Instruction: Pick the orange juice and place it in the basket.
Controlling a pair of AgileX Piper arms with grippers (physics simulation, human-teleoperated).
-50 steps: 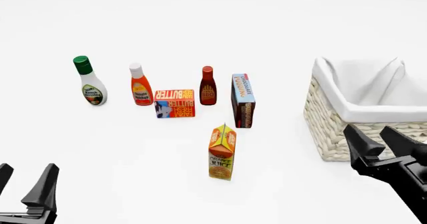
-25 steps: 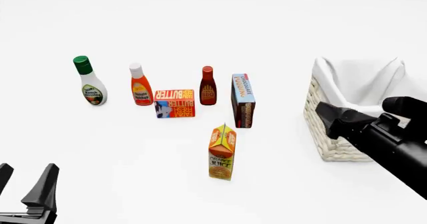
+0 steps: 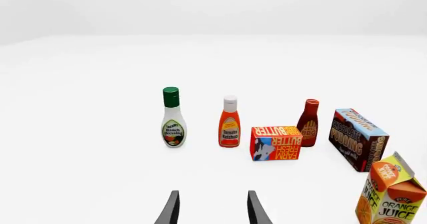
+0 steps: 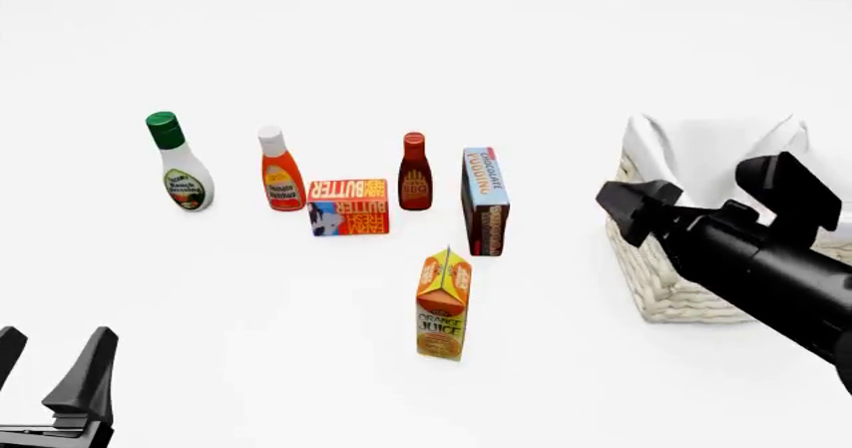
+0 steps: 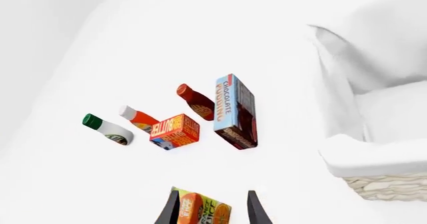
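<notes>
**Upright and untouched: orange juice on the table**

Still free, the orange juice (image 4: 444, 304), upright on the white table (image 4: 399, 29), nearest of the groceries to the arms. Just behind it, the chocolate pudding box (image 4: 486, 201), lying on its long narrow side. Further left of that, in a loose row: a dark sauce bottle (image 4: 414, 172), the butter box (image 4: 349, 207) lying flat in front, a ketchup bottle (image 4: 281, 170), and a ranch dressing bottle (image 4: 176, 161) with green cap. All well apart from the carton.

To the right, the basket (image 4: 652, 268), woven, with white cloth lining, well apart from the carton.

Over the near left corner of the basket, the right gripper (image 4: 705, 191), jaws spread wide, holding nothing. From the right wrist view, the orange juice (image 5: 200, 209) seen between the two finger tips, but far below, not touching.

At the lower left corner of the front view, the left gripper (image 4: 47, 368), jaws open too, empty, well apart from everything.
</notes>
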